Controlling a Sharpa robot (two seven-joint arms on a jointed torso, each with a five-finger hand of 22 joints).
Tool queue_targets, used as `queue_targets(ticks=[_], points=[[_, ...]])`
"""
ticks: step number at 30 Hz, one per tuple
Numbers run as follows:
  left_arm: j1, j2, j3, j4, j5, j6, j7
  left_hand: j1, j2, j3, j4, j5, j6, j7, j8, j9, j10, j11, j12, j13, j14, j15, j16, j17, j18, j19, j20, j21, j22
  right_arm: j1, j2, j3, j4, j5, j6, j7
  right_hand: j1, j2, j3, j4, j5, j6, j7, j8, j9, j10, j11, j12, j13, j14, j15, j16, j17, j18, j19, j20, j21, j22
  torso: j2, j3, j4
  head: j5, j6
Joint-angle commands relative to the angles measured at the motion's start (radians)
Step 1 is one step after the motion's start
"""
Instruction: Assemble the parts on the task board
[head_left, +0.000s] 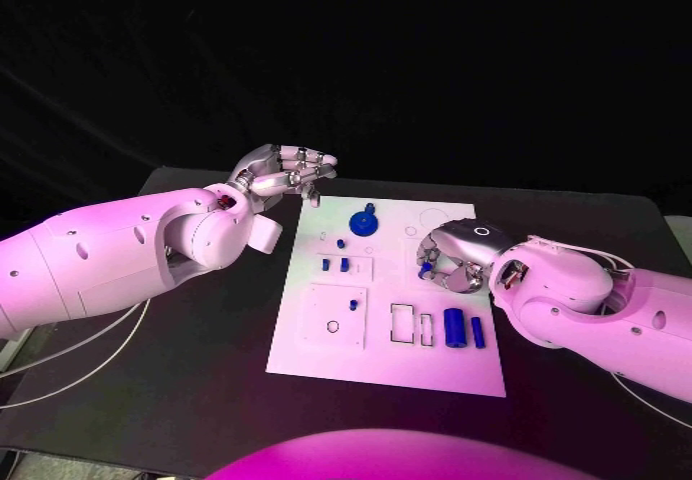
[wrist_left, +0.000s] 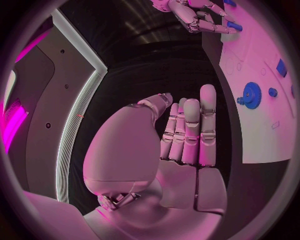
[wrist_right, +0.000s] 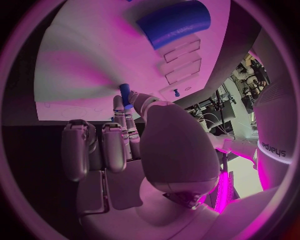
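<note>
Black counter (head_left: 188, 400) under magenta light carries the flat white rectangular task board (head_left: 361, 350), which lies between the robot's two arms. The silver left hand (head_left: 283, 170) hangs just off the board's far corner, fingers drawn together and slanting down, thumb folded across, holding nothing that can be seen. The silver right hand (head_left: 450, 258) hovers over the board's right-hand side, palm down, and pinches a small blue cylindrical peg (wrist_right: 125, 94) between thumb and fingertip; the other fingers (wrist_right: 78, 147) are loosely curled beside it.

Nearer the robot than the right hand lie a larger blue plastic cylinder (head_left: 454, 327) and a slimmer blue bar (head_left: 477, 332), side by side next to two empty rectangular slots (head_left: 402, 323). Ahead of the right hand, toward the left one, a blue toothed gear (head_left: 364, 224) stands on the board, with several tiny blue pegs (head_left: 340, 243) near it.

The step in hand appears to be seating the pinched peg in a hole. Done well, that likely means holding the peg upright and square to the board, lining its tip over the hole before descending, lowering slowly, and releasing only once it feels seated. Which hole is meant cannot be told; the hand covers the spot beneath it.
</note>
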Motion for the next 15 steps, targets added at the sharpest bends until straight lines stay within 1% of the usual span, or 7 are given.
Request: queue_targets(ticks=[1,5,6,7,8,12,15], points=[[0.001,0.002,0.001,0.001,0.004,0.013,0.004,-0.007,0.007,0.004,0.000,-0.003,-0.009,0.000,0.005,0.002,-0.003,0.000,0.005,0.002,-0.010,0.000,-0.005,-0.002,0.007,-0.006,0.000,-0.007,-0.001,-0.005,0.005,-0.002,-0.005,-0.038,0.004,-0.012,0.003,0.003,0.009,-0.002,-0.007,0.006,0.001,0.005,0.002,0.008,0.002,-0.001,-0.002,0.048,-0.005,0.008,0.008,-0.017,0.058,-0.008,0.013,0.184,0.000,0.0004,0.0012,0.004,-0.004],[0.001,0.002,0.001,0.001,0.004,0.013,0.003,-0.007,0.007,0.004,0.000,-0.003,-0.009,0.000,0.005,0.002,-0.003,0.000,0.005,0.002,-0.010,0.000,-0.005,-0.002,0.007,-0.006,0.000,-0.007,-0.001,-0.007,0.008,-0.002,-0.006,-0.046,-0.013,-0.012,0.008,0.009,0.028,-0.013,-0.014,0.012,0.001,0.010,0.006,0.016,0.000,-0.002,0.000,0.049,-0.006,0.009,0.009,-0.018,0.059,-0.010,0.018,0.188,0.000,0.0003,0.0002,0.005,-0.003],[0.001,0.002,0.001,0.000,0.004,0.013,0.003,-0.007,0.007,0.004,0.000,-0.003,-0.009,0.000,0.005,0.002,-0.003,0.000,0.005,0.002,-0.010,0.000,-0.005,-0.002,0.007,-0.006,0.000,-0.007,-0.001,-0.008,0.008,-0.002,-0.006,-0.047,-0.018,-0.011,0.008,0.010,0.032,-0.015,-0.017,0.013,0.001,0.011,0.007,0.017,0.000,-0.002,0.000,0.049,-0.007,0.008,0.009,-0.019,0.059,-0.010,0.020,0.189,0.000,0.0002,-0.0001,0.005,-0.003],[0.001,0.003,0.001,0.000,0.004,0.013,0.003,-0.007,0.007,0.004,0.000,-0.003,-0.009,0.000,0.005,0.002,-0.003,0.000,0.005,0.002,-0.010,0.000,-0.005,-0.002,0.007,-0.006,0.000,-0.007,-0.001,-0.008,0.008,-0.002,-0.005,-0.048,-0.024,-0.011,0.009,0.012,0.043,-0.022,-0.031,0.016,0.000,0.014,0.010,0.022,-0.001,-0.003,0.001,0.049,-0.007,0.010,0.010,-0.019,0.060,-0.011,0.023,0.191,0.000,0.0002,-0.0003,0.005,-0.004],[0.001,0.003,0.001,0.000,0.004,0.012,0.003,-0.007,0.007,0.004,0.000,-0.003,-0.009,0.000,0.005,0.002,-0.003,0.000,0.005,0.002,-0.010,0.000,-0.005,-0.002,0.007,-0.006,0.000,-0.007,-0.001,-0.008,0.008,-0.002,-0.005,-0.049,-0.031,-0.010,0.009,0.013,0.048,-0.026,-0.033,0.019,-0.001,0.017,0.012,0.027,-0.003,-0.002,0.002,0.049,-0.009,0.010,0.012,-0.021,0.061,-0.011,0.029,0.194,0.000,0.0002,-0.0003,0.005,-0.004],[0.001,0.003,0.001,0.000,0.004,0.012,0.003,-0.007,0.007,0.005,0.000,-0.003,-0.010,0.000,0.005,0.002,-0.004,0.000,0.006,0.002,-0.010,0.000,-0.005,-0.002,0.007,-0.006,0.000,-0.007,-0.001,-0.010,0.006,-0.002,0.002,-0.049,-0.064,-0.005,0.008,0.014,0.060,-0.037,-0.032,0.029,-0.004,0.027,0.019,0.041,-0.007,-0.001,0.006,0.049,-0.013,0.011,0.013,-0.022,0.063,-0.012,0.035,0.197,0.000,0.0000,-0.0007,0.004,-0.003],[0.001,0.004,0.001,-0.001,0.004,0.012,0.004,-0.007,0.007,0.005,0.000,-0.003,-0.010,0.000,0.005,0.002,-0.004,0.000,0.006,0.002,-0.010,0.000,-0.005,-0.002,0.007,-0.006,0.000,-0.007,-0.001,-0.011,-0.004,-0.002,0.019,-0.041,-0.095,0.000,0.007,0.015,0.066,-0.045,-0.029,0.034,-0.004,0.032,0.023,0.048,-0.008,-0.002,0.008,0.050,-0.014,0.013,0.017,-0.023,0.065,-0.014,0.042,0.200,-0.001,0.0000,-0.0007,0.004,-0.003]])
